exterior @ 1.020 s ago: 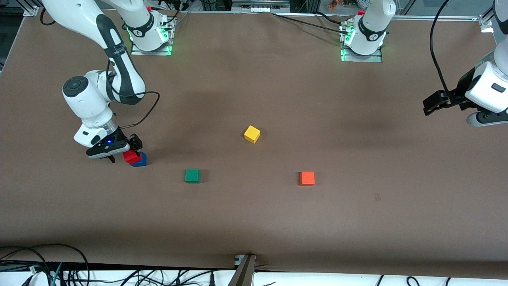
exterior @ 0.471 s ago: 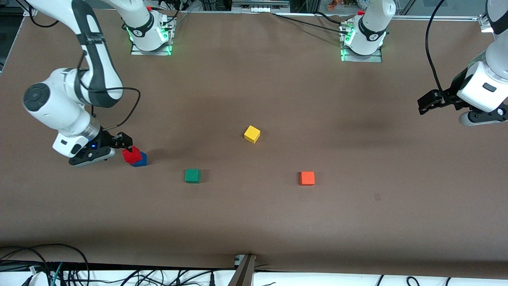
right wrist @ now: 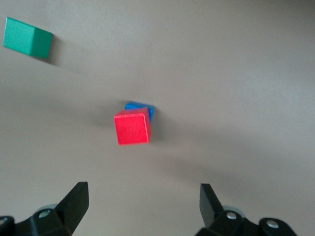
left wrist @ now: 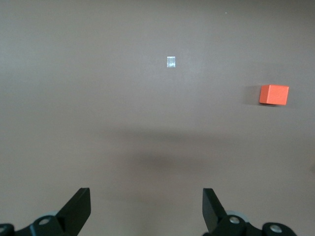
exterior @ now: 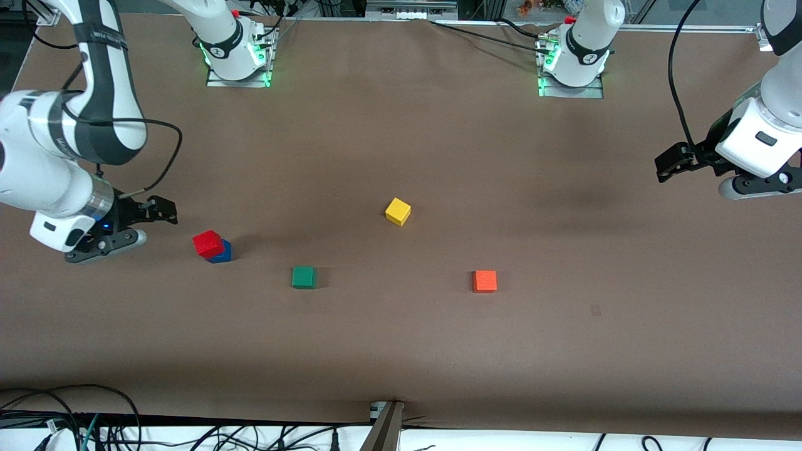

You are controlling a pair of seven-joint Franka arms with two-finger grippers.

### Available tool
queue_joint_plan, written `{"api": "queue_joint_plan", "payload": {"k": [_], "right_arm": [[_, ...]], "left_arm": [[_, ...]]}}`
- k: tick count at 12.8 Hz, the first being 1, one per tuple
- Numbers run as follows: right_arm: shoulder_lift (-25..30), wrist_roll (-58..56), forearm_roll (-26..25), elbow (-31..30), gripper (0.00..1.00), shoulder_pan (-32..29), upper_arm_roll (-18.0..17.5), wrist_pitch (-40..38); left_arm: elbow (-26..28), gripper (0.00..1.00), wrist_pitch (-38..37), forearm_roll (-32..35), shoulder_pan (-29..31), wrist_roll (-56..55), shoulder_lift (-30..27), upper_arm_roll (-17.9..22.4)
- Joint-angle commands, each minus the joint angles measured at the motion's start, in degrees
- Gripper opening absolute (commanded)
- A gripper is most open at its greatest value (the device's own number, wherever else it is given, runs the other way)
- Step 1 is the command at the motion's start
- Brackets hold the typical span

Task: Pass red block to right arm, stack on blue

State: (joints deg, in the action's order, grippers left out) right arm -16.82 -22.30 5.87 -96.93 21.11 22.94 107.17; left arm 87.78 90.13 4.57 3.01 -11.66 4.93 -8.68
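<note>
The red block rests on the blue cube, slightly offset, toward the right arm's end of the table. The right wrist view shows the red block with a sliver of the blue cube under it. My right gripper hangs open and empty over bare table beside the stack, clear of it; its own view shows the right gripper with nothing between the tips. My left gripper waits open and empty over the left arm's end of the table, and the left gripper sees table below it and the orange cube off to the side.
A green cube lies beside the stack toward the table's middle. A yellow cube sits mid-table and an orange cube lies nearer the front camera. Cables run along the front edge. A small tape mark is on the mat.
My right gripper has let go of the red block and pulled away from the stack toward the right arm's end of the table. The left gripper has drifted slightly.
</note>
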Motion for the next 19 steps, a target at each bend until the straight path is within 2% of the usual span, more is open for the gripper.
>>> {"api": "queue_joint_plan", "payload": {"k": [1,4,6,7,8,9,11,12,15,19], "right_arm": [[-0.75,3.57,-2.18,7.87,1.00,-0.01,0.08,-10.11],[-0.75,9.96,-2.44,17.00,1.00,0.08,0.70,-23.02],[0.21,14.46,-2.09,17.82,1.00,-0.01,0.70,-23.93],[2.48,14.74,-2.09,17.39,1.00,-0.45,0.18,-24.02],[4.59,15.00,-2.18,15.82,1.00,-0.80,-1.66,-24.55],[6.52,15.18,-2.53,14.76,1.00,-4.02,-5.50,-24.73],[9.51,14.66,-4.71,14.22,1.00,-15.08,-16.56,-26.39],[11.70,14.74,-6.90,14.05,1.00,-16.87,-18.44,-26.31],[19.53,14.48,-8.06,6.87,1.00,-18.46,-19.34,-25.00],[19.99,17.54,-7.54,6.84,1.00,-19.17,-21.10,-27.28]], "left_arm": [[-0.86,1.00,0.22,-5.07,2.60,5.75,-0.36,0.50],[-1.04,1.00,0.31,-5.63,3.32,5.43,0.08,-0.02],[-1.65,1.00,0.31,-5.36,3.41,5.33,0.17,-0.02],[-1.65,1.00,0.31,-5.36,3.49,5.42,0.17,0.15],[-1.65,1.00,0.31,-5.27,3.50,5.42,0.17,0.24],[-1.74,1.00,0.31,-5.19,3.41,5.42,0.17,0.33],[-1.74,1.00,0.40,-5.18,3.32,5.42,0.26,0.33],[-1.74,1.00,0.40,-5.18,3.32,5.33,0.35,0.16],[-1.74,1.00,1.18,-5.18,3.32,5.33,0.61,-0.02],[-1.56,1.00,1.28,-5.18,3.49,5.33,0.70,0.07]]}}
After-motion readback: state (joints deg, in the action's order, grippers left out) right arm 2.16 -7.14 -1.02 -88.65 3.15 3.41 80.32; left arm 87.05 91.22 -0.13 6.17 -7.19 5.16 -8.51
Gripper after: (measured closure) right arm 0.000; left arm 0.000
